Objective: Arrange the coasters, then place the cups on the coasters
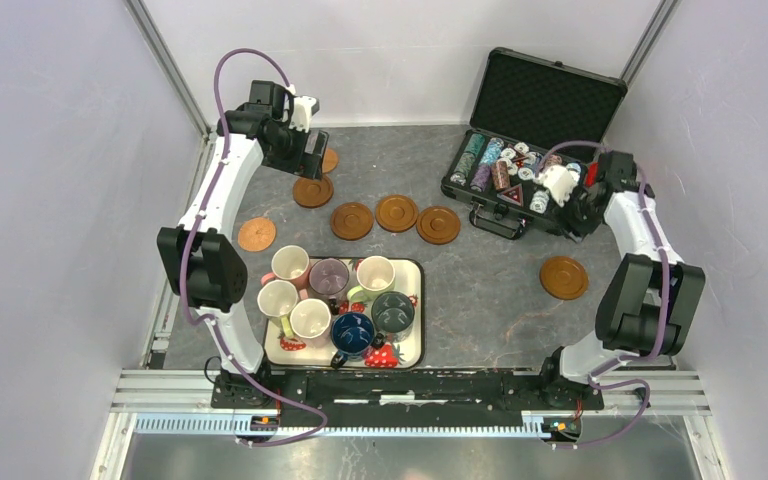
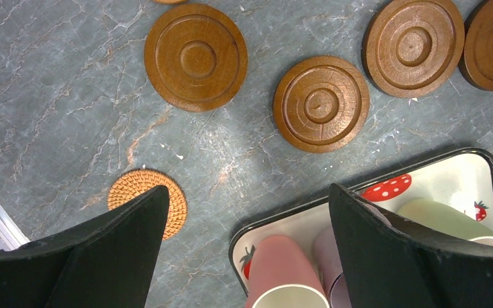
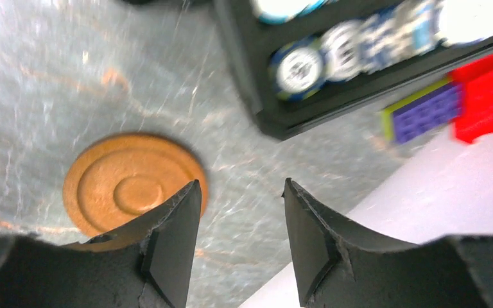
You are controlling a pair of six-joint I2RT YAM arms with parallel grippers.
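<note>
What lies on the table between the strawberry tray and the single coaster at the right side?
Nothing: the top view shows bare grey table between the tray and that coaster.

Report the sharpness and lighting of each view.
Right wrist: motion-blurred, with the chips smeared and the lone coaster soft. Left wrist: sharp, with crisp grain on the brown coasters. Top: sharp and evenly lit, with only soft shadows.

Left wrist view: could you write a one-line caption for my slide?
Open left gripper above grey table: woven coaster and strawberry tray of cups nearby, wooden coasters lying flat beyond.
</note>
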